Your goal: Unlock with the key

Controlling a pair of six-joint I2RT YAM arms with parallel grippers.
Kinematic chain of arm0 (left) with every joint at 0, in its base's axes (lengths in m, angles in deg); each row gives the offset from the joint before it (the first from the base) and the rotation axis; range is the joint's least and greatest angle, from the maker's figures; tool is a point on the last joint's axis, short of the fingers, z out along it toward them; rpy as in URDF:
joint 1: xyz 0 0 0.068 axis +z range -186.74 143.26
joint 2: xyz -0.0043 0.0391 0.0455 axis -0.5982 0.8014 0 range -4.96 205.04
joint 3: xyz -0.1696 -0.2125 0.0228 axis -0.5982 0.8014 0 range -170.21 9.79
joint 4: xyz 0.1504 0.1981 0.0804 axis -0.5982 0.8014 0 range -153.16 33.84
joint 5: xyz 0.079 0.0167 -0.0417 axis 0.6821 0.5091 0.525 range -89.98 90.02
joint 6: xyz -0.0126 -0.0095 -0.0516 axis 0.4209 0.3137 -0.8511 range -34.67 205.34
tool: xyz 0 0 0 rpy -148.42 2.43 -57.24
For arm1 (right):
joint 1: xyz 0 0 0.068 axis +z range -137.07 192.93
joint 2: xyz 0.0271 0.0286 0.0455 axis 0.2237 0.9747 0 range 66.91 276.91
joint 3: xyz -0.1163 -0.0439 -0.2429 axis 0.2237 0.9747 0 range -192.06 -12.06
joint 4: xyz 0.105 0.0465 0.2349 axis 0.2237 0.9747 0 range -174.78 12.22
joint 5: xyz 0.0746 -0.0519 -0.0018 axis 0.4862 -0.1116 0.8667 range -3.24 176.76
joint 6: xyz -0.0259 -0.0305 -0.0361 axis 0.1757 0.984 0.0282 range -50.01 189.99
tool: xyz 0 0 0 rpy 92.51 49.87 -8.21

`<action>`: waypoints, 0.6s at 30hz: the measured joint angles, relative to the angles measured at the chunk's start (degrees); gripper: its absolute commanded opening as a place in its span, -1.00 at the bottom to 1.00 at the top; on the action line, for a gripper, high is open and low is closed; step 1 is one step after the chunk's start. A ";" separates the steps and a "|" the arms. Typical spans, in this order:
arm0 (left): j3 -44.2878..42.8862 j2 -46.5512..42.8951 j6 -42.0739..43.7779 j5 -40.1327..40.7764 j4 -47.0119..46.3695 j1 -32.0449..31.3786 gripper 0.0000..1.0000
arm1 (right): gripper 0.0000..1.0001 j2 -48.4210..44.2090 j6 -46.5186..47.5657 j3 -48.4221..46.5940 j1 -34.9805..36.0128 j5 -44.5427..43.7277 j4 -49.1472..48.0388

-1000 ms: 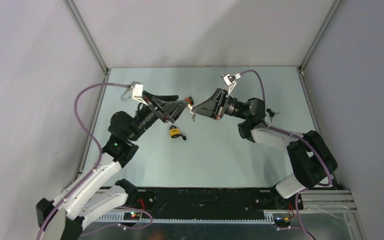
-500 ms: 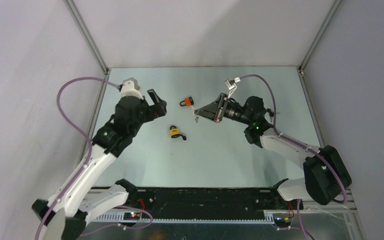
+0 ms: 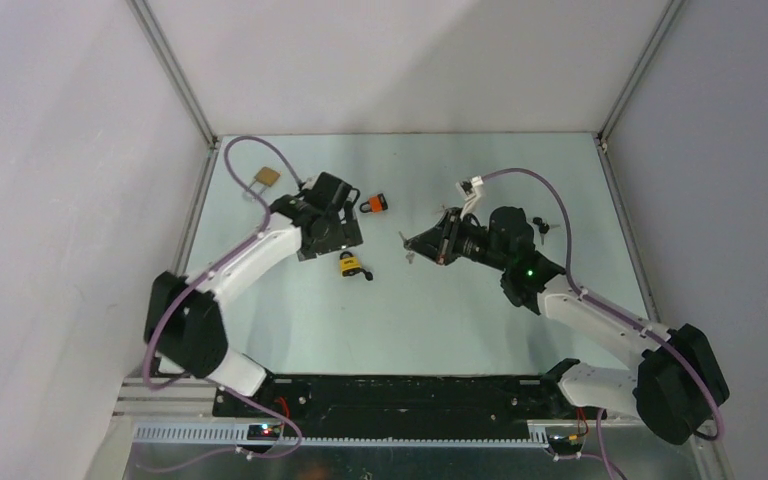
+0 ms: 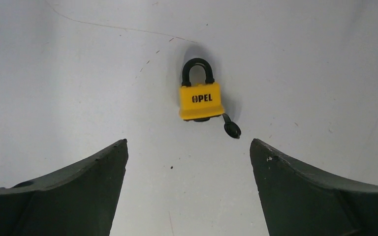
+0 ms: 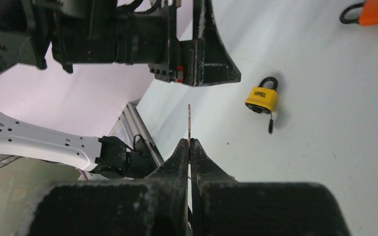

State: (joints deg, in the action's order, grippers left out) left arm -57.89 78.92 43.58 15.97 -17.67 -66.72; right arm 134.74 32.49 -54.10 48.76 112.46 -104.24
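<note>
We log: left gripper (image 4: 188,147) jaws wide apart, empty, above yellow padlock (image 4: 201,101) mid-desk; right gripper (image 5: 189,142) clamped tight on key (image 5: 189,118); orange padlock (image 3: 374,204) nearer far edge.

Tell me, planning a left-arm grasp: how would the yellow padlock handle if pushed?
The yellow padlock lies flat, so it would probably slide, not roll. Its body looks rigid, likely heavy for its size. The keyhole cap at its base may wobble.
</note>
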 measured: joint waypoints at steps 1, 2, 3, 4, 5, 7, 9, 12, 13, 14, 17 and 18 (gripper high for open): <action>-1.31 2.29 -0.44 -0.13 0.68 0.00 0.92 | -1.00 -0.46 0.33 0.42 0.00 -0.42 0.85; -2.60 4.52 -0.87 -0.24 1.16 0.00 0.91 | -1.00 -0.81 0.72 0.76 0.00 -0.83 1.57; -3.89 7.06 -1.33 -0.42 1.55 0.00 0.89 | -1.00 -1.16 1.14 1.09 0.00 -1.20 2.16; -4.83 8.96 -1.57 -0.74 1.86 0.02 0.88 | -1.00 -1.46 1.42 1.46 0.00 -1.49 2.56; -5.88 11.13 -1.86 -1.11 2.38 0.02 0.88 | -1.00 -1.75 1.62 1.81 0.00 -1.75 2.78; -7.91 15.23 -2.40 -1.46 3.37 0.07 0.87 | -1.00 -2.38 2.03 2.60 0.00 -2.29 3.34; -9.55 18.84 -3.02 -1.66 4.17 0.17 0.84 | -1.00 -2.86 2.36 3.23 0.00 -2.45 3.74; -11.04 22.36 -3.85 -1.64 5.31 0.37 0.74 | -1.00 -3.37 2.69 3.85 -0.07 -2.56 4.26; -11.37 23.28 -4.15 -1.62 5.66 0.50 0.71 | -1.00 -3.50 2.73 4.00 -0.09 -2.56 4.26; -11.69 24.20 -4.42 -1.62 5.97 0.68 0.66 | -1.00 -3.58 2.80 4.13 -0.11 -2.56 4.28; -12.41 26.91 -4.94 -1.66 6.36 1.40 0.56 | -1.00 -3.89 2.86 4.74 -0.44 -2.56 4.24; -12.61 27.89 -5.01 -1.66 6.38 1.73 0.53 | -1.00 -3.96 2.86 4.94 -0.46 -2.56 4.26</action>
State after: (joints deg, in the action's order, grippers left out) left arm -70.50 106.81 38.57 14.30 -11.29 -64.99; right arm 130.79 35.35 -49.16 48.30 109.90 -99.98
